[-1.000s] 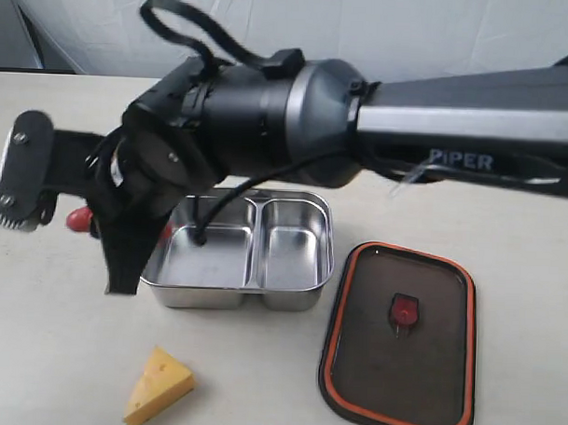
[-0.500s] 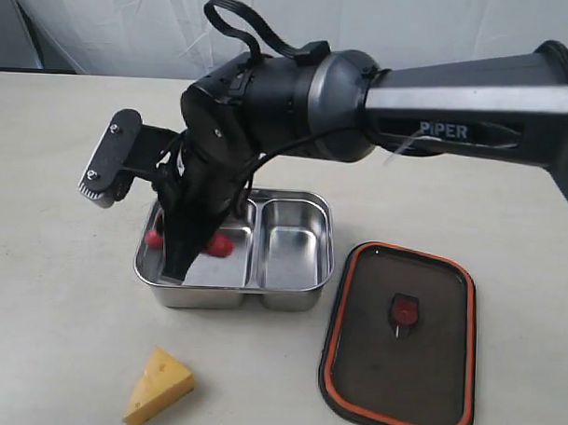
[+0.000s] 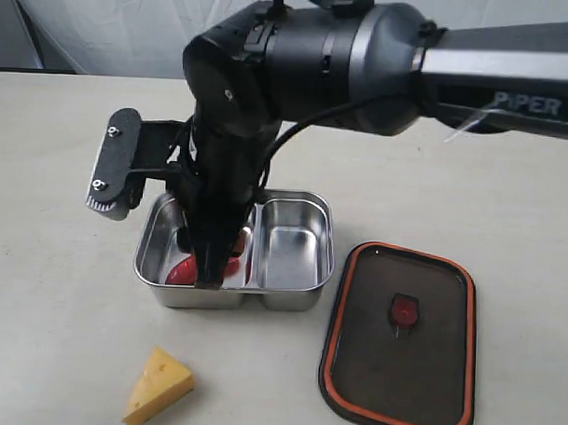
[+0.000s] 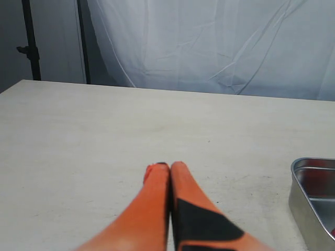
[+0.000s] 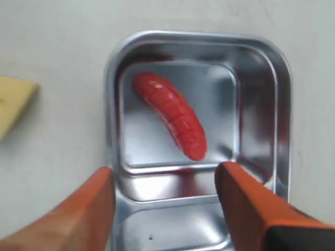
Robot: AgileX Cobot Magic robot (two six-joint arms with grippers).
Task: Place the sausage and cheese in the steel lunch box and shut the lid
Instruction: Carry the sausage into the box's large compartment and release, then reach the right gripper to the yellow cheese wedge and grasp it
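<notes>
The red ribbed sausage (image 5: pixel 170 114) lies loose in one compartment of the steel lunch box (image 5: pixel 112 99), the left one in the exterior view (image 3: pixel 181 270). My right gripper (image 5: pixel 166 175) hangs open over the box (image 3: pixel 304 294), its fingers apart and holding nothing; in the exterior view one finger (image 3: pixel 207 266) points down into that compartment. The yellow cheese wedge (image 3: pixel 158 387) lies on the table in front of the box and shows at the edge of the right wrist view (image 5: pixel 14 102). The dark lid (image 3: pixel 399 340) lies orange rim up, right of the box. My left gripper (image 4: pixel 169 166) is shut and empty, over bare table.
The right arm's thick black body (image 3: pixel 298 64) hangs over the box and hides its back edge. A corner of the box (image 4: pixel 314 198) shows in the left wrist view. A white cloth backdrop (image 4: pixel 220 42) closes off the table's far side.
The right gripper swung from left of the box to above its left compartment, carrying the sausage. The sausage now lies free on the compartment floor and the fingers stand apart.
</notes>
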